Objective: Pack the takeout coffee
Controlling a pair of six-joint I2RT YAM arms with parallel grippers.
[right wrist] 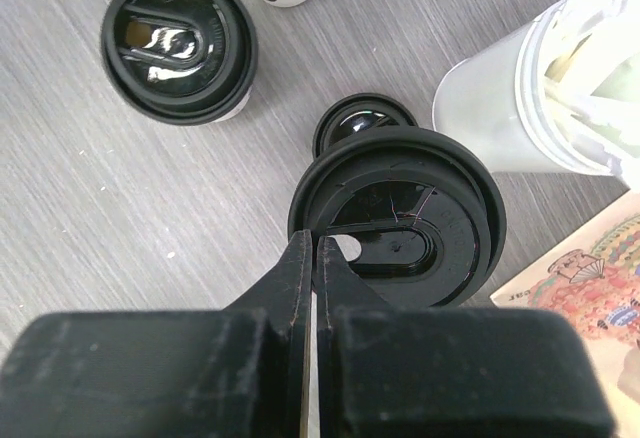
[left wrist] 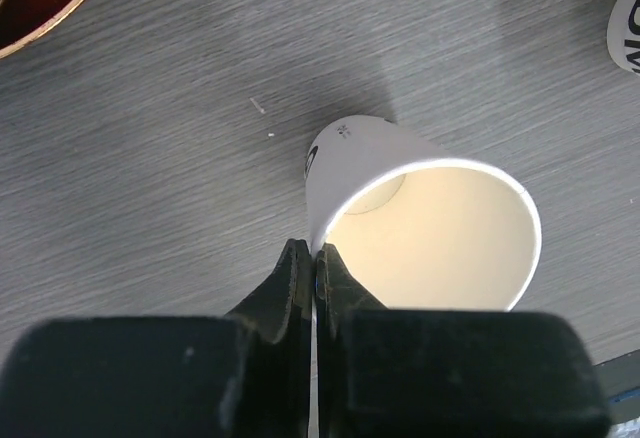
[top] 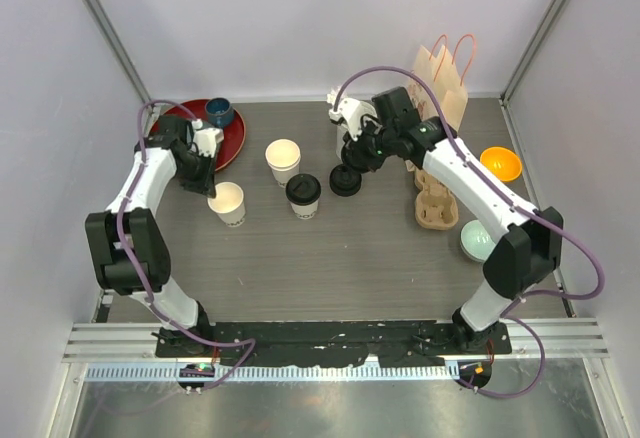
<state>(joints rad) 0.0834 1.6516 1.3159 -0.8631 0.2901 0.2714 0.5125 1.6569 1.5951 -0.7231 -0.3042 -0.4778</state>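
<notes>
My left gripper [left wrist: 315, 258] is shut on the near rim of an open white paper cup [left wrist: 420, 208], one finger inside and one outside; from above that cup [top: 228, 203] stands left of centre under the gripper [top: 213, 190]. My right gripper [right wrist: 318, 248] is shut on the edge of a black lid [right wrist: 400, 218], held over the table [top: 345, 180]. Another black lid [right wrist: 365, 118] lies below it. A second open cup [top: 283, 161] and a lidded cup [top: 303, 196] stand mid-table.
A tan pulp carrier [top: 437, 203] lies at the right, a paper bag [top: 443, 73] behind it. A white cylinder of sticks [right wrist: 520, 108] stands beside the held lid. A red tray [top: 235, 143] with a blue bowl [top: 219, 111] sits back left. Orange [top: 500, 163] and pale green [top: 475, 241] bowls sit at the far right.
</notes>
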